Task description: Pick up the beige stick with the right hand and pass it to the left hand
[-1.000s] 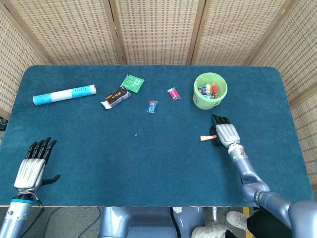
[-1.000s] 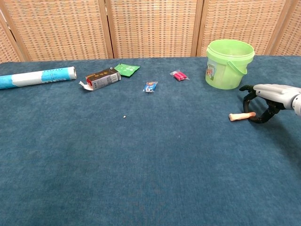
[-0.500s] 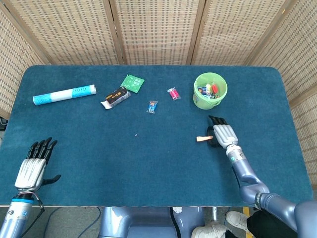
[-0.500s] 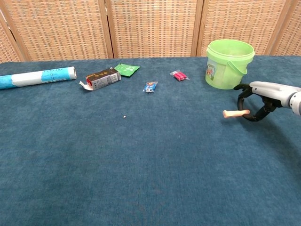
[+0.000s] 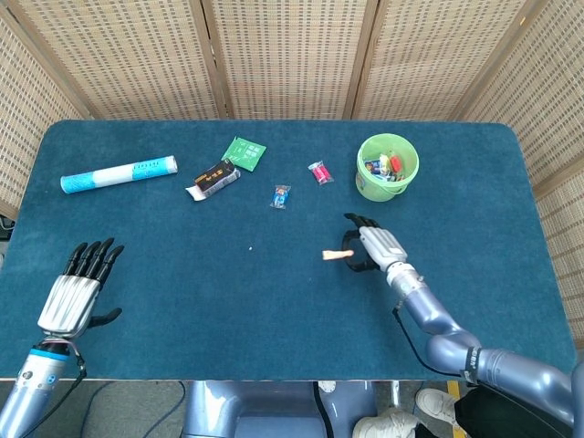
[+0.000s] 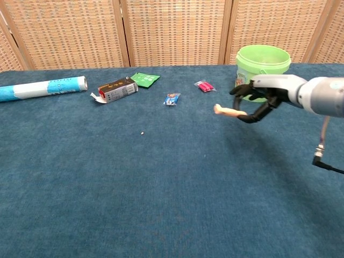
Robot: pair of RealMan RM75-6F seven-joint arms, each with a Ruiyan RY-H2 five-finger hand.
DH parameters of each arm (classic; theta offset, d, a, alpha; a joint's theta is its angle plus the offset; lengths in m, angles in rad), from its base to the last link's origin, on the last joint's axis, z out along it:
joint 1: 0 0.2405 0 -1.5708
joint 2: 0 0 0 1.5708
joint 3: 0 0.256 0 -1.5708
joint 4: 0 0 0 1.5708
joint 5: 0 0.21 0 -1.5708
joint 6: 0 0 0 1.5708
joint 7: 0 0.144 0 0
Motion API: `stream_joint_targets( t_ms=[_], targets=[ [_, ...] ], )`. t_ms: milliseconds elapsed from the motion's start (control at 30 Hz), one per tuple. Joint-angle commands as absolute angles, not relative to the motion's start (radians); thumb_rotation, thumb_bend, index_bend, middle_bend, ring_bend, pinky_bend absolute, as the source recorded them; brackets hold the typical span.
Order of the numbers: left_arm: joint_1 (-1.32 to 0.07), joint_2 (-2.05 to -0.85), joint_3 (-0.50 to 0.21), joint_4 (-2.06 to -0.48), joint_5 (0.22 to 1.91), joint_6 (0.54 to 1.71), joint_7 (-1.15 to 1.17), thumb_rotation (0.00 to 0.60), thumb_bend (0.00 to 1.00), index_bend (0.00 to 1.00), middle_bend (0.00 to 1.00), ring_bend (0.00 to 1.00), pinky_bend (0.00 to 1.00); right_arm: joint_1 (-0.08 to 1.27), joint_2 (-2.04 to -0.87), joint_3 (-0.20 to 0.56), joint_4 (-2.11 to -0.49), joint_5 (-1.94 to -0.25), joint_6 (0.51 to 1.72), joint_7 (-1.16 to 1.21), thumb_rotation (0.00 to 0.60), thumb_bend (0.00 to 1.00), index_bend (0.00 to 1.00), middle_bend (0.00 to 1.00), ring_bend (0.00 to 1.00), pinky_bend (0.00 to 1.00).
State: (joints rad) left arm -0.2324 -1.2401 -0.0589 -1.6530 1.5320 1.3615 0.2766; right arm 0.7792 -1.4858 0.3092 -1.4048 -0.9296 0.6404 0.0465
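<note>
My right hand [image 5: 372, 246] [image 6: 262, 94] holds the beige stick [image 5: 338, 255] [image 6: 228, 111] above the blue table, near its middle right. The stick pokes out leftward from between the dark fingers, roughly level. My left hand [image 5: 76, 290] hovers at the front left of the table in the head view, fingers spread and straight, holding nothing. The chest view does not show the left hand.
A green bucket [image 5: 388, 167] [image 6: 262, 72] with small items stands behind the right hand. Further left lie a pink packet [image 5: 319, 172], a blue packet [image 5: 280, 196], a green packet [image 5: 245, 151], a small dark box [image 5: 213, 178] and a white-and-blue tube [image 5: 119, 173].
The right hand lifted the stick off the table and carried it leftward toward the middle. The left hand rose slightly and shifted inward.
</note>
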Motion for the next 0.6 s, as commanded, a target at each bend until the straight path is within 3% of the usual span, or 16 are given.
stream_joint_targets(
  t_ms=[33, 200, 333, 600],
  targets=[
    [-0.259, -1.227, -0.077, -1.663, 1.542, 1.349, 0.273, 0.600, 0.00, 0.00, 0.00, 0.00, 0.00, 0.876, -1.473, 0.348, -1.481, -0.761, 0.598, -0.011, 0.600, 0.60, 0.64, 0.13, 0.00, 0.00],
    [-0.353, -1.207, -0.113, -1.664, 1.592, 1.275, 0.179, 0.600, 0.00, 0.00, 0.00, 0.00, 0.00, 0.995, -1.502, 0.370, -1.482, -0.553, 0.617, -0.055, 0.600, 0.60, 0.64, 0.14, 0.00, 0.00],
    [-0.437, -1.234, -0.127, -1.603, 1.680, 1.246, 0.084, 0.600, 0.00, 0.07, 0.00, 0.00, 0.00, 1.071, -1.523, 0.383, -1.483, -0.407, 0.637, -0.070, 0.600, 0.60, 0.64, 0.14, 0.00, 0.00],
    [-0.558, -1.326, -0.185, -1.529, 1.703, 1.196, 0.096, 0.600, 0.02, 0.19, 0.00, 0.00, 0.00, 1.166, -1.574, 0.367, -1.482, -0.290, 0.683, -0.117, 0.600, 0.60, 0.65, 0.14, 0.00, 0.00]
  ],
)
